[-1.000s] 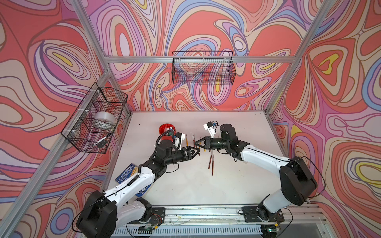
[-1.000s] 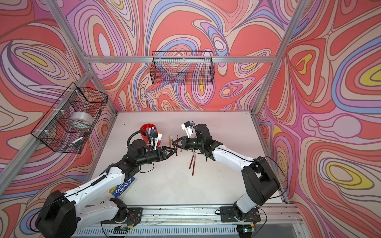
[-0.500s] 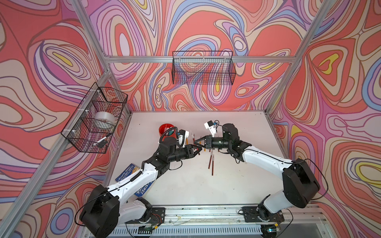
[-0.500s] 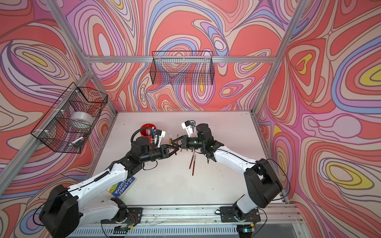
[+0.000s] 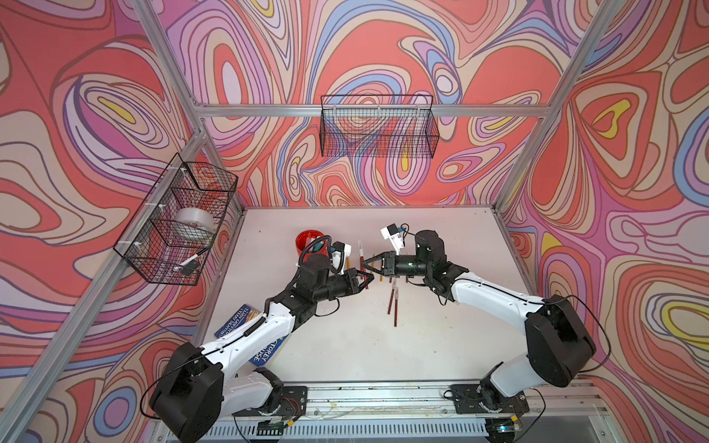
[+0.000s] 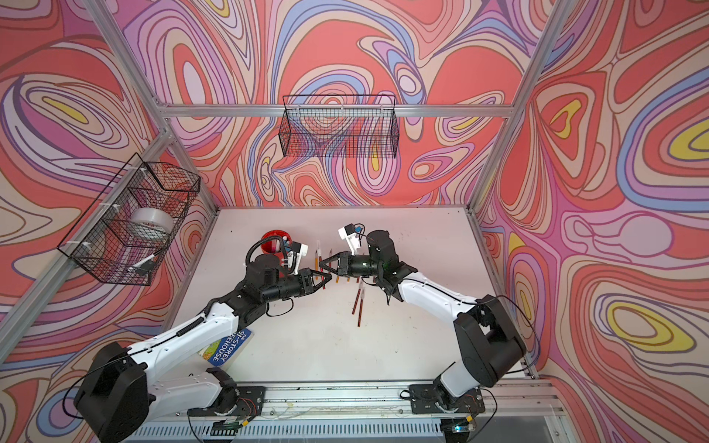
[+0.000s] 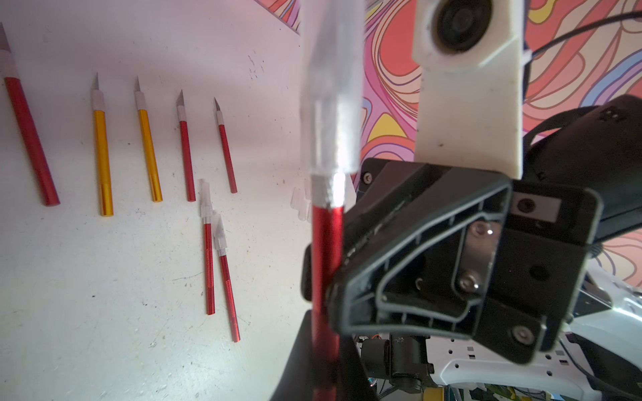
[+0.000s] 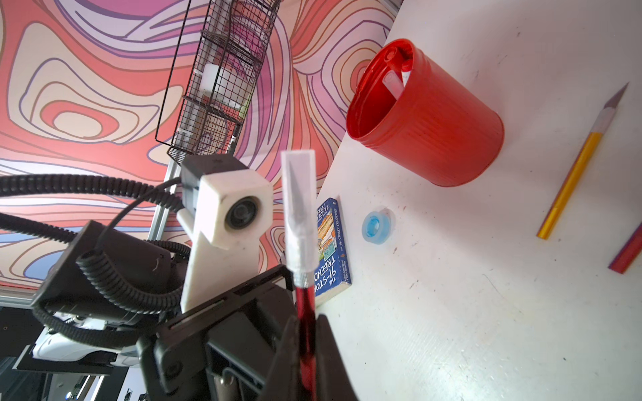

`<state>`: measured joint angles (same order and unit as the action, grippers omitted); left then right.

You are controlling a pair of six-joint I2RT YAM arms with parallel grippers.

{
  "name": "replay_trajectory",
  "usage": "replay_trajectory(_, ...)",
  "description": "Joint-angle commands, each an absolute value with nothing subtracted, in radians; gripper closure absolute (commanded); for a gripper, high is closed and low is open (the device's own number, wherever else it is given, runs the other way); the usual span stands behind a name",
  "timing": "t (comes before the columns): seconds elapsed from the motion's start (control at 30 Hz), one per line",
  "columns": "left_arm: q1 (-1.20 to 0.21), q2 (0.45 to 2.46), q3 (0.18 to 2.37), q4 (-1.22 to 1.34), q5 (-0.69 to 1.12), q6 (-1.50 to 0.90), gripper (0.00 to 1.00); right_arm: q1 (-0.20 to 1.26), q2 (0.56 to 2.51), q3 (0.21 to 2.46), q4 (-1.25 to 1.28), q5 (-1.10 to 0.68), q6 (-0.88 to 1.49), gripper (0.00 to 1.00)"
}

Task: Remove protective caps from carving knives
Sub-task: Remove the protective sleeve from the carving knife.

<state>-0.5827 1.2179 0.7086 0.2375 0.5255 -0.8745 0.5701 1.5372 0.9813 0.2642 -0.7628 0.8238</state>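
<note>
While the left hand is closed on the red handle of a knife, the right hand meets it from the opposite side, above the middle of the table. In both top views the two hands are tip to tip, and the knife is between them, lifted from the table.

In the left wrist view the handle goes down between the dark fingers of the left hand, which grip it tightly. The right hand has one finger in front of the handle and one behind it, a little below the metal collar. They are very near to the handle, but I cannot tell if they press on it or are slightly loose.

The cap, whitish and half clear, sits on the tip of the held knife. In the right wrist view the grey blade shows through it.

On the table five knives lie in a row, side by side, three red and two yellow, all with bare blades. Just beside the row lie two capped knives, both red and close together. Some loose caps lie further on, partly hidden behind the held knife.

A red pot with pens in it stands on the table. Near it lie a blue tape roll and a book, the book at the table's edge.
</note>
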Motion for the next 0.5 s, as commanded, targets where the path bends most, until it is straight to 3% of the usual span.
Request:
replay_trajectory(0.0,-0.586,1.201,0.731,0.232,0.51,-0.848,1.0,0.571,1.5,0.995,0.192,-0.733,0.781,0.75)
replay_trajectory(0.2,-0.585,1.2,0.722,0.229,0.511,-0.848,1.0,0.566,1.528,1.097,0.064,-0.7,0.696,0.62)
replay_trajectory(0.47,-0.585,1.192,0.715,0.212,0.511,-0.843,1.0,0.548,1.618,1.224,0.021,-0.724,0.675,0.62)
